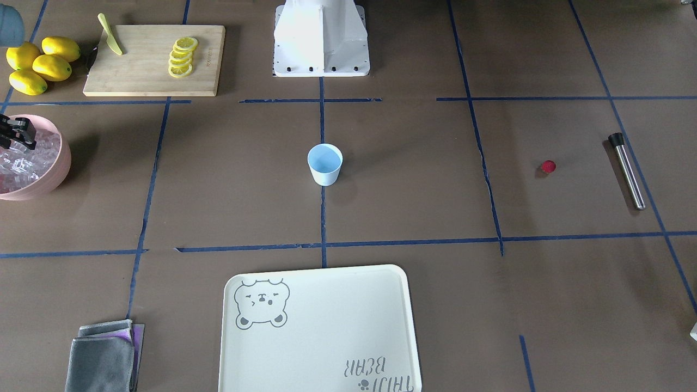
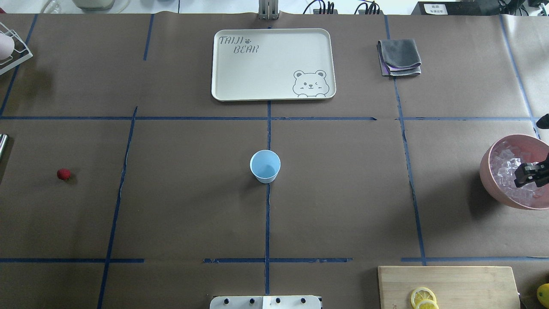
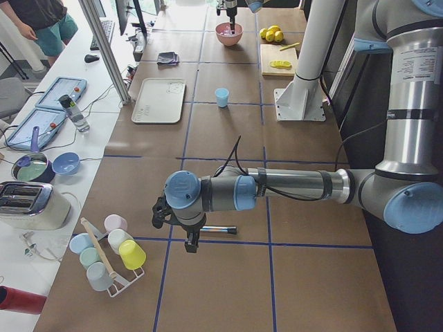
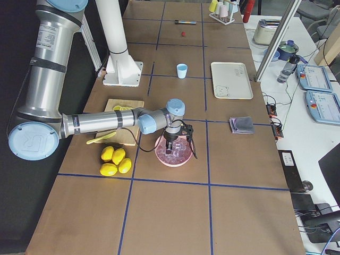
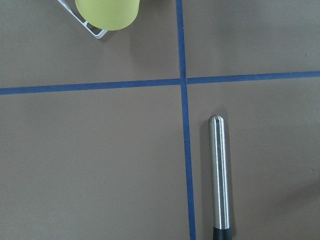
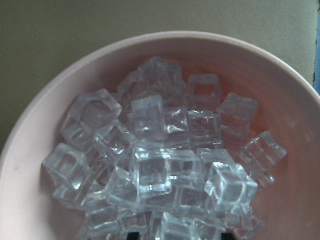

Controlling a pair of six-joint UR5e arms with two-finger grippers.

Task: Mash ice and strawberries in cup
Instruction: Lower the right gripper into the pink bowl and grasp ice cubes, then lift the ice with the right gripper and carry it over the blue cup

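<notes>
The light-blue cup (image 1: 325, 163) stands upright at the table's middle, also in the overhead view (image 2: 265, 166); it looks empty. The red strawberry (image 1: 548, 166) lies alone on the table toward my left side (image 2: 63, 174). The ice (image 6: 150, 165) fills the pink bowl (image 2: 489, 180) at my far right. My right gripper (image 2: 532, 174) hangs just above the ice, its dark tips apart at the wrist view's lower edge, holding nothing. My left gripper (image 3: 188, 243) hovers beside a steel muddler (image 5: 220, 175); it is open.
A cream bear tray (image 2: 223, 64) and a folded grey cloth (image 2: 399, 58) lie on the far side. A cutting board (image 1: 147, 76) carries lemon slices (image 1: 182, 57) and a green knife (image 1: 110, 42), with whole lemons (image 1: 41, 64) beside it. A cup rack (image 3: 111, 252) stands near my left gripper.
</notes>
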